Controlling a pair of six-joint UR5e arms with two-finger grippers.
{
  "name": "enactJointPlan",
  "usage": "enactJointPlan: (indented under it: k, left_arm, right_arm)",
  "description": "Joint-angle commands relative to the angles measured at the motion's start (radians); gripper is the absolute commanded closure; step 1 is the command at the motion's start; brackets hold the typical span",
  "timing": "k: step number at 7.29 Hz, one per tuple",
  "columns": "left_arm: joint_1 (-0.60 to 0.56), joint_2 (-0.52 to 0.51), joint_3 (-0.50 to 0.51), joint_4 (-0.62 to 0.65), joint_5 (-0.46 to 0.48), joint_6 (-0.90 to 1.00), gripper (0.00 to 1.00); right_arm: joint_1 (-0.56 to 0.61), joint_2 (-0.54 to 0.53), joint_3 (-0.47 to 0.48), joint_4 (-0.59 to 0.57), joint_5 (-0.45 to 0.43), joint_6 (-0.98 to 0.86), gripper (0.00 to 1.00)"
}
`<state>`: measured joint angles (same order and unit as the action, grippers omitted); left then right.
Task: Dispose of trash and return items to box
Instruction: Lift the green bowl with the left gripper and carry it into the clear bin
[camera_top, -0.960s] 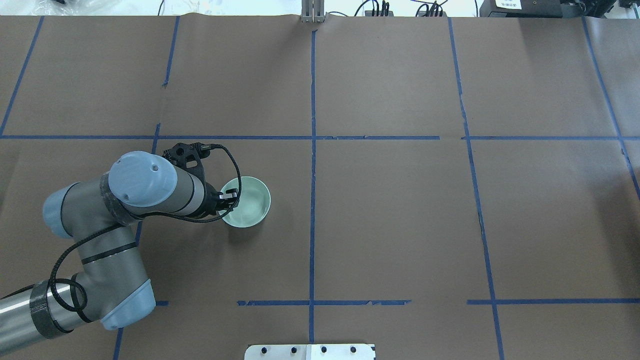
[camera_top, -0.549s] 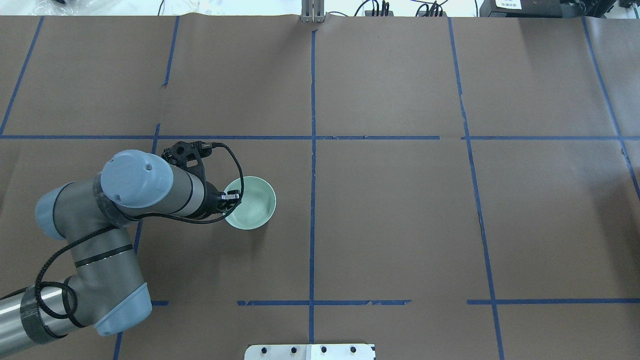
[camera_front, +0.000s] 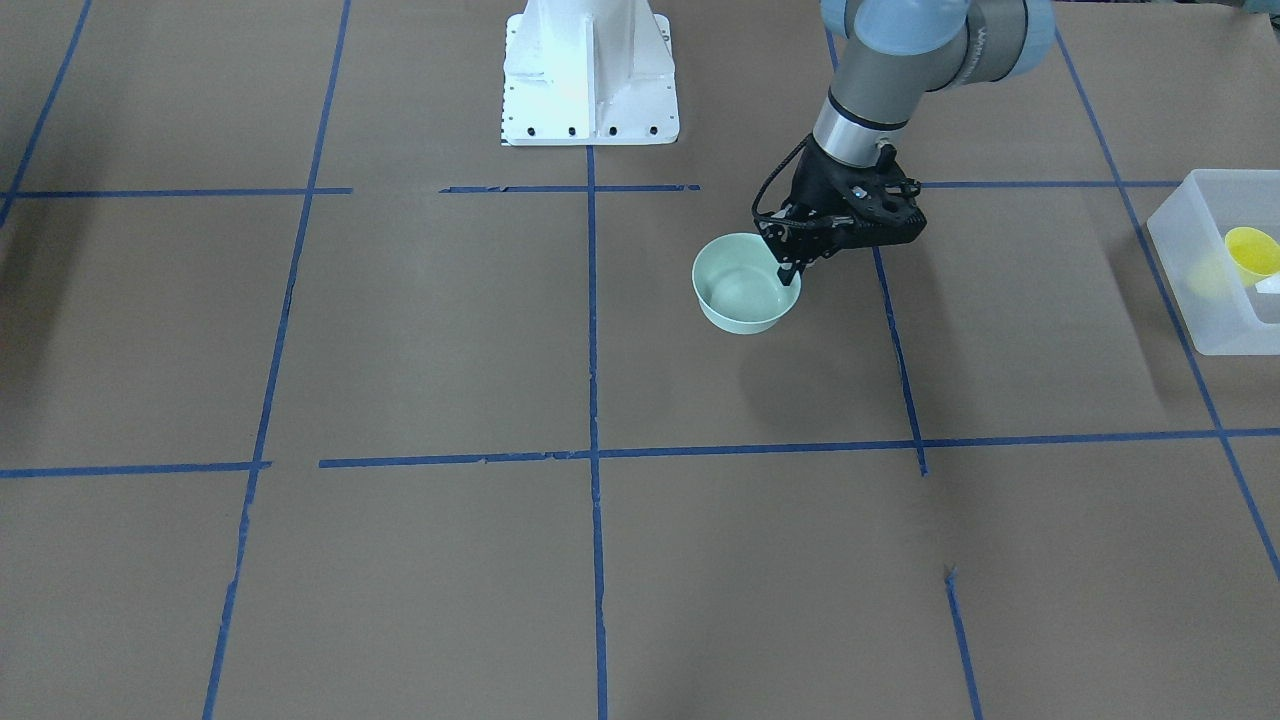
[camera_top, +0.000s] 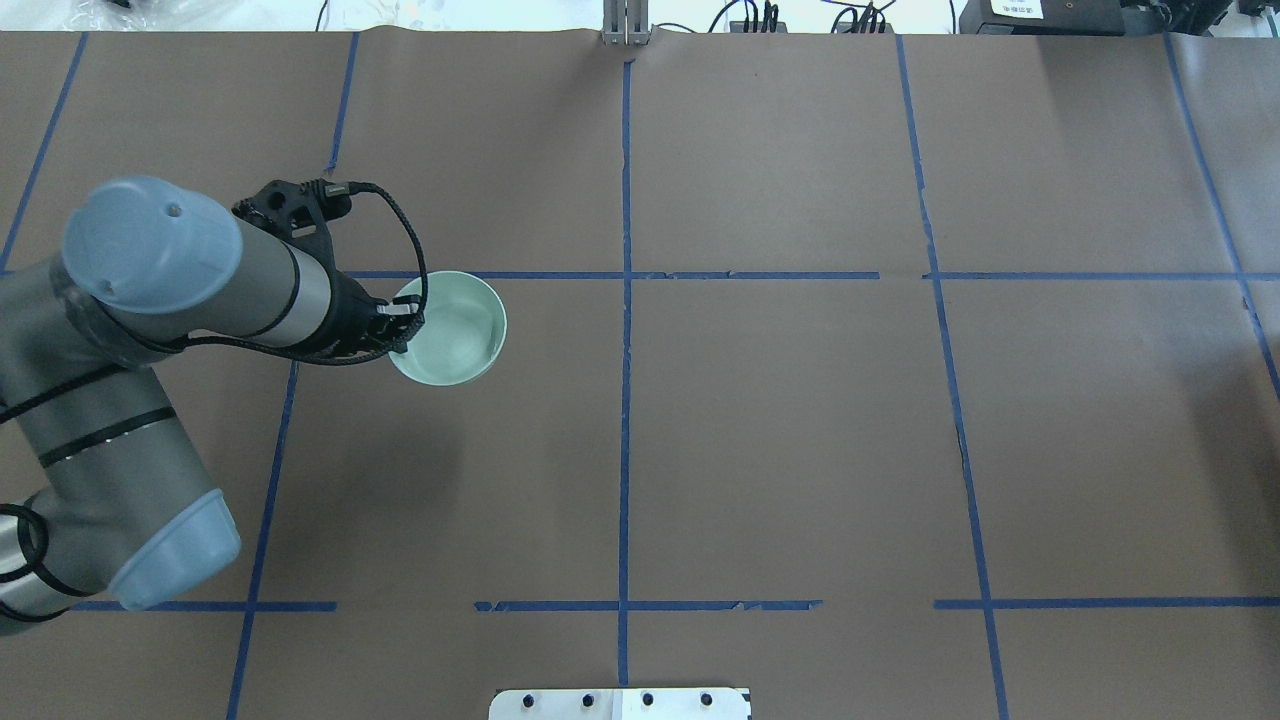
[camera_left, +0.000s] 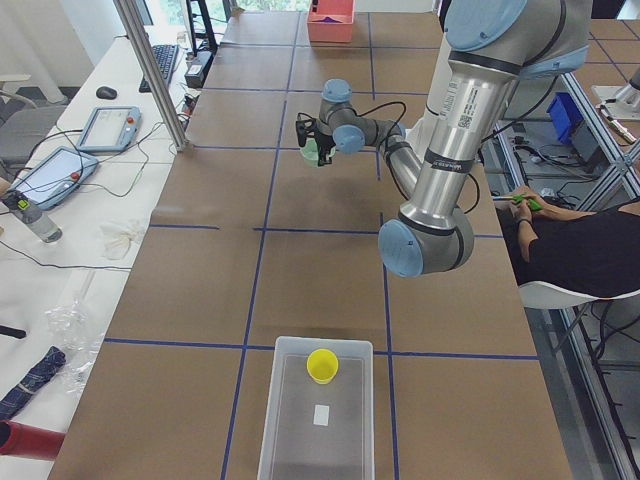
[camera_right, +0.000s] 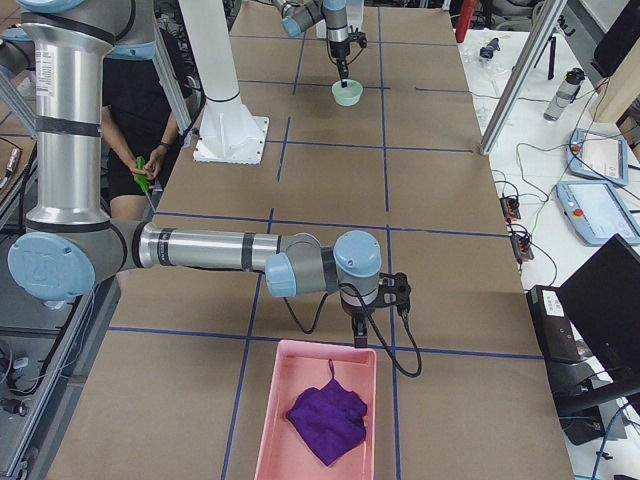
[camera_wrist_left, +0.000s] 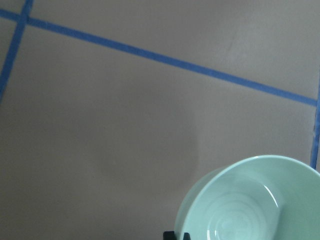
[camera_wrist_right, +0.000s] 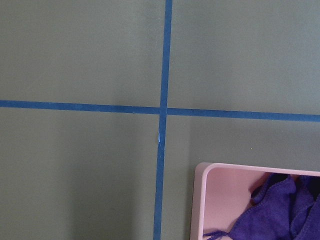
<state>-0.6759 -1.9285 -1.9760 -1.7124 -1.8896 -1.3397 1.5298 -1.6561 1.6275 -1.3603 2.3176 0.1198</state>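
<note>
My left gripper is shut on the near rim of the pale mint-green bowl and holds it above the brown table. In the front-facing view the gripper pinches the bowl on its right rim. The left wrist view shows the bowl empty. The yellow cup lies inside the translucent box at the table's left end, also in the exterior left view. My right gripper hangs by a pink tray; I cannot tell if it is open.
A pink tray holding a purple cloth sits at the table's right end; its corner shows in the right wrist view. The white robot base stands at the table's near edge. Blue tape lines cross the brown paper.
My left arm has lifted the bowl and carried it away from the base and toward the left in the overhead view. The gripper stays shut on the rim.
</note>
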Motion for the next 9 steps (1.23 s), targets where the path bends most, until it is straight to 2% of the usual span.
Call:
enactJointPlan:
  k: [1,2,3,7,8,9]
  left_arm:
    - [-0.121,0.049,-0.003,0.004,-0.092,0.19,1.0]
    - [-0.161,0.062,-0.003,0.004,-0.118,0.25,1.0]
    - [-0.201,0.087,-0.003,0.002,-0.126,0.31,1.0]
    - [-0.439,0.206,0.031,-0.001,-0.261,0.677,1.0]
    - [-0.518,0.23,0.076,-0.001,-0.285,0.798,1.0]
    - [-0.601,0.265,0.138,-0.003,-0.357,0.927,1.0]
  right_arm:
    - [0.0,0.002,0.011,-0.022,0.011,-0.002,0.0]
    - [-0.002,0.002,0.053,-0.114,0.054,-0.003,0.0]
    - [0.018,0.001,0.087,-0.159,0.062,-0.015,0.0]
    - [0.067,0.002,0.078,-0.227,0.066,-0.121,0.0]
    - [0.079,0.002,0.08,-0.226,0.068,-0.121,0.0]
    - [0.104,-0.01,0.077,-0.224,0.088,-0.123,0.0]
